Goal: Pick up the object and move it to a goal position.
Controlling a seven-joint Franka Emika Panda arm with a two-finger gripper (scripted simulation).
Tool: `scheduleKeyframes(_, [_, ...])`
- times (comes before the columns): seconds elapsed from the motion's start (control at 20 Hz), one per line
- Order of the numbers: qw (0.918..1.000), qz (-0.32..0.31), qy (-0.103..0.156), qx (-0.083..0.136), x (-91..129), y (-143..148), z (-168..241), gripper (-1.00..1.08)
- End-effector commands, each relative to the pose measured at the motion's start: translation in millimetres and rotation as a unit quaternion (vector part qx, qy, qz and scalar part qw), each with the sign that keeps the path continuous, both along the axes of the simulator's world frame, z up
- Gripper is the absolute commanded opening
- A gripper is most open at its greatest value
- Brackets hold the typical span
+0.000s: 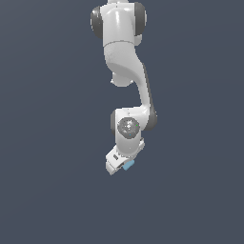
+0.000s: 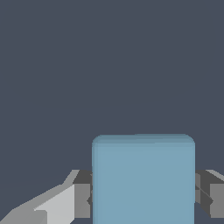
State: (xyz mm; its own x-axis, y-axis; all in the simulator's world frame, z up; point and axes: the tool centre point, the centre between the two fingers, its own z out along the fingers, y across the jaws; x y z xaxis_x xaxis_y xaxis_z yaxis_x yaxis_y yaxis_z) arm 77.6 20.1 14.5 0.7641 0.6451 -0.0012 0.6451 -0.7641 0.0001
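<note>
The white Franka arm (image 1: pixel 125 71) hangs down the middle of the exterior view w/ its white gripper (image 1: pixel 120 167) tilted toward that view's lower left. A small light-blue matte cube (image 1: pixel 128 165) sits at the gripper's tip, on the side toward the exterior view's right. The wrist view shows the same cube (image 2: pixel 143 179) filling the space between the two grey finger pads (image 2: pixel 83 194), one pad pressed against each side face, no gap visible. So the jaws are clenched on the cube, grasping it.

The background is a flat dark grey-blue surface (image 1: pixel 47 190) in both views; no shadow or contact line shows, so whether the cube is lifted clear or resting on it can't be told. No goal marker is visible in either view.

Judgement: the pick looks done and the transport step is in hand. The next move prob. calls for carrying the cube to the goal pos. while keeping grip force steady. The hold looks square, so slip risk seems low, but a fast swing w/ the tilted wrist could shift the cube in the pads.
</note>
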Motion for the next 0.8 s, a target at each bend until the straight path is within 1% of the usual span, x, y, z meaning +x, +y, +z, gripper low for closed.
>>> scheduleKeyframes(0.0, [1.0000, -0.001, 0.000, 0.000, -8.4, -16.8, 2.2, -1.00])
scheduleKeyframes(0.2, [1.0000, -0.001, 0.000, 0.000, -21.3, -42.6, 5.7, -1.00])
scheduleKeyframes(0.4, [1.0000, -0.001, 0.000, 0.000, -31.0, -62.6, 8.4, -1.00])
scheduleKeyframes(0.6, [1.0000, -0.001, 0.000, 0.000, -36.2, -74.7, 9.9, -1.00])
scheduleKeyframes(0.75, [1.0000, -0.001, 0.000, 0.000, -37.0, -77.9, 10.3, -1.00])
